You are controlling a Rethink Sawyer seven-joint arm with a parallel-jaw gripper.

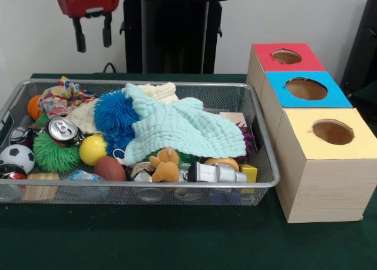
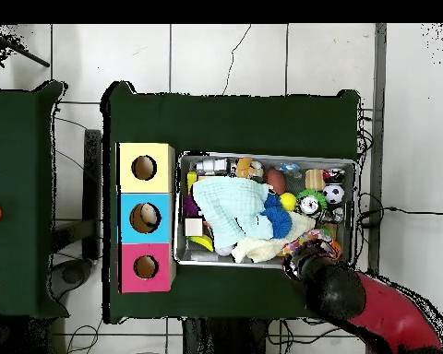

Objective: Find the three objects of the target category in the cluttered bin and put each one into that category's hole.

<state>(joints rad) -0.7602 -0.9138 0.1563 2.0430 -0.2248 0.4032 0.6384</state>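
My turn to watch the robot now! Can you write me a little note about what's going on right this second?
Gripper: open, empty, raised over the bin's back corner.
Bin: full of clutter. A mint cloth covers the middle, with a blue fuzzy ball, yellow ball, soda can and soccer ball around it.
Boxes: red, blue, yellow, in a row beside the bin.
Done: nothing visible.
Left: find all three objects, drop each in.
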